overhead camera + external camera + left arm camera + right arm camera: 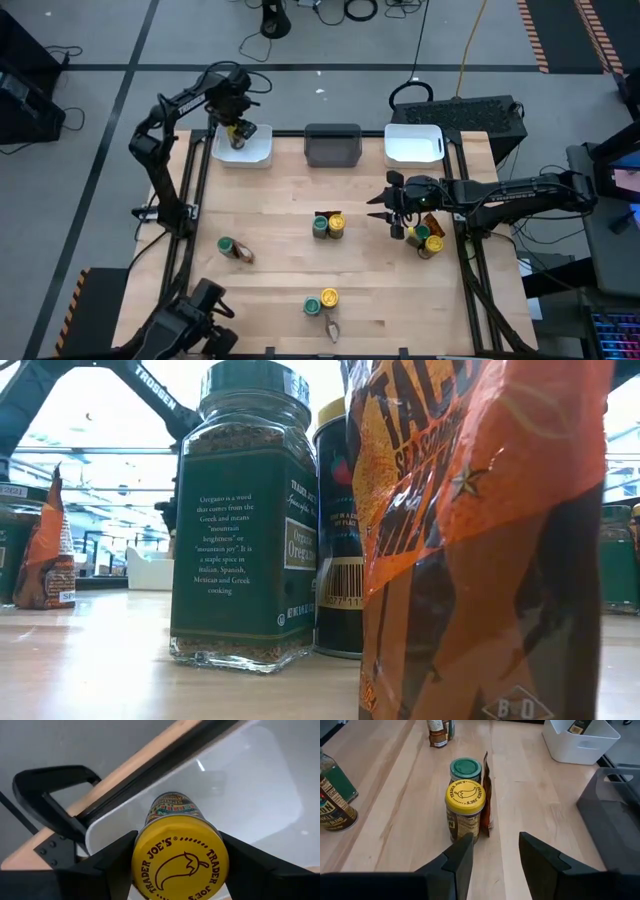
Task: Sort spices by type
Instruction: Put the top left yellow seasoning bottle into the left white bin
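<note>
While our left gripper point(240, 133) clasps a yellow-lidded jar point(180, 857) over the far-left white bin point(262, 152), our right gripper point(382, 211) hovers with jaws parted over the pale wooden table point(270, 215). Other spices sit in small clusters mid-table and nearer, grey floor with cables beyond

Wooden table point(280, 210): three bins point(332, 144) along far edge, spice jars point(328, 226), packets point(243, 254) scattered.

overhead, table-level close-up, two wrist views
</note>
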